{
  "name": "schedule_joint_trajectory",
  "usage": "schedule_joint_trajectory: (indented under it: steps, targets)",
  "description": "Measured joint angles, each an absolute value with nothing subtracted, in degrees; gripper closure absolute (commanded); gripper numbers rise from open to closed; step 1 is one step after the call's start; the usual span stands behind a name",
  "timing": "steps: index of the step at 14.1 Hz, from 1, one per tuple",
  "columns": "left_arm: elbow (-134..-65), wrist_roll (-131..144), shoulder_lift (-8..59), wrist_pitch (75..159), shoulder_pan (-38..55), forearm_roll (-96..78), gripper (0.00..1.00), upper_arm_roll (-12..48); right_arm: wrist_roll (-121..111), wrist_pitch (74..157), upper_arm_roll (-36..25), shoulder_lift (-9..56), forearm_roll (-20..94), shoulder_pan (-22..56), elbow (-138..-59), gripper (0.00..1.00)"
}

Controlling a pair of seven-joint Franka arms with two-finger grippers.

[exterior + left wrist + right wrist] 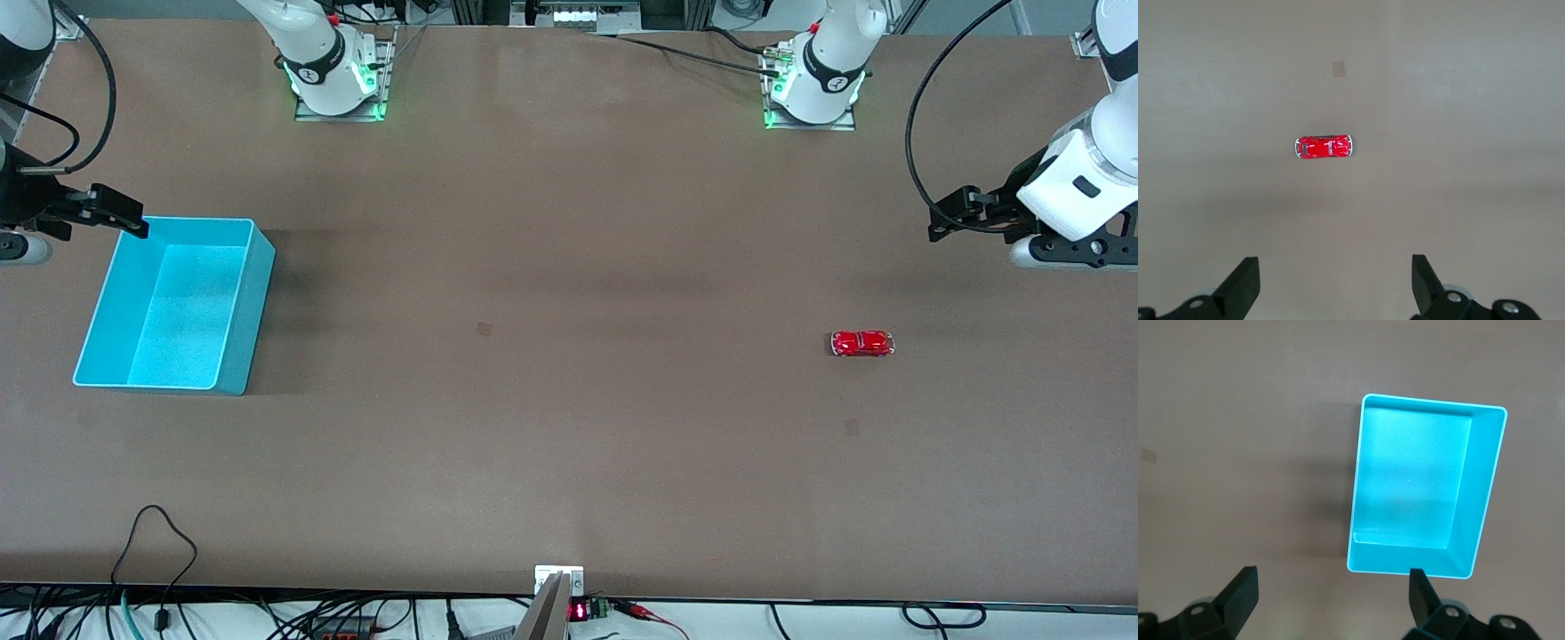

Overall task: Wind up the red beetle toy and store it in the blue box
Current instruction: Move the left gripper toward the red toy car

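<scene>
Left claw (pixel 944 216) up in the air over bare desk (pixel 569 427) at the left arm's end, fingers (pixel 1245 283) spread wide, nothing between them. Holding nothing, touching nothing. Below and ahead of it in the left wrist view, the beetle (pixel 1323 147): red, glossy, upright on its wheels, lying crosswise to the open fingers, well apart from both tips. In the front view the beetle (pixel 861 343) sits alone on the desk, nearer the front camera than the spot under the left claw, long side running along the desk's length. Near the car, a small faint square mark (pixel 1339 69) on the desk surface.

Right claw (pixel 120 213) up in the air at the right arm's end, hanging over the box's corner farthest from the front camera. Fingers (pixel 1241 590) wide apart, gripping nothing. Directly below and ahead in the right wrist view, the box (pixel 1485 487): cyan, lidless, upright on its flat bottom, hollow with nothing inside. One fingertip overlaps the box's near wall in that view, with no contact to be seen. In the front view the box (pixel 244 302) stands on the desk with its long sides running toward the front camera, slightly skewed.

Beetle and box well apart, each at its own end of the desk, car outside the box.
</scene>
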State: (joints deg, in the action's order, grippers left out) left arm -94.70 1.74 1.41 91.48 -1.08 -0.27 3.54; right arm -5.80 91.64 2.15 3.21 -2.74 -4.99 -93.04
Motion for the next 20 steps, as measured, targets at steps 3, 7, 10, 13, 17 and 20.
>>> schedule_joint_trajectory:
  steps: [3, 7, 10, 13, 17, 20]
  targets:
    - [-94.7, 1.7, 1.4, 91.5, -1.1, -0.2, 0.00, 3.5, -5.8, 91.6, 2.2, 3.2, -2.7, -5.0, -93.0, 0.00]
    - [-94.6, 1.8, 1.4, 91.2, -1.1, -0.2, 0.00, 3.5, -5.8, 91.7, 2.2, 3.2, -2.7, -5.0, -93.0, 0.00]
    - [-94.6, 1.8, 1.9, 87.8, -1.1, -0.2, 0.00, 3.5, -5.8, 90.8, 2.2, 4.6, -2.7, -4.9, -93.7, 0.00]
    - [-94.6, 1.8, 2.9, 83.0, -0.6, -0.2, 0.00, 3.6, -5.8, 86.4, 2.1, 8.5, -2.8, -4.9, -94.1, 0.00]
    - [-94.5, 0.5, 3.0, 79.2, 0.4, -0.2, 0.00, 3.6, -6.2, 85.6, 2.2, 8.7, -3.0, -4.9, -93.7, 0.00]
    - [-94.6, -9.6, 3.3, 76.6, 0.7, -0.2, 0.00, 3.6, -7.5, 85.2, 2.2, 8.3, -3.9, -4.4, -93.1, 0.00]
